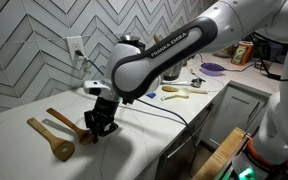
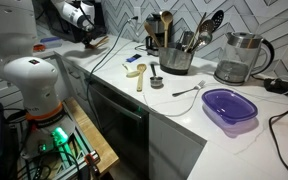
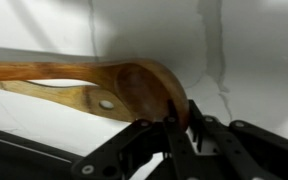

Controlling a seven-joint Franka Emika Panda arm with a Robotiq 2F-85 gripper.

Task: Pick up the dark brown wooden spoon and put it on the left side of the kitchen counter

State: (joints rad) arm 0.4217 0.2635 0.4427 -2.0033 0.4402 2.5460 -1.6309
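Observation:
The dark brown wooden spoon (image 1: 66, 121) is held slanted over the white kitchen counter (image 1: 134, 140) in an exterior view. My gripper (image 1: 97, 124) is down at the spoon's near end. In the wrist view the spoon's rounded bowl (image 3: 142, 90) sits right at my fingertips (image 3: 181, 122), with its handle running off to the left. The fingers are drawn close together on the bowl's edge. In an exterior view (image 2: 88, 40) my gripper is small and far off at the counter's far end, and the grip is hard to make out there.
A lighter tan wooden spatula (image 1: 50, 140) lies beside the spoon; its holed blade (image 3: 96, 102) shows in the wrist view. Further along the counter are a pale cream utensil (image 2: 139, 76), a pot of utensils (image 2: 174, 58), a kettle (image 2: 239, 56) and a purple bowl (image 2: 229, 106).

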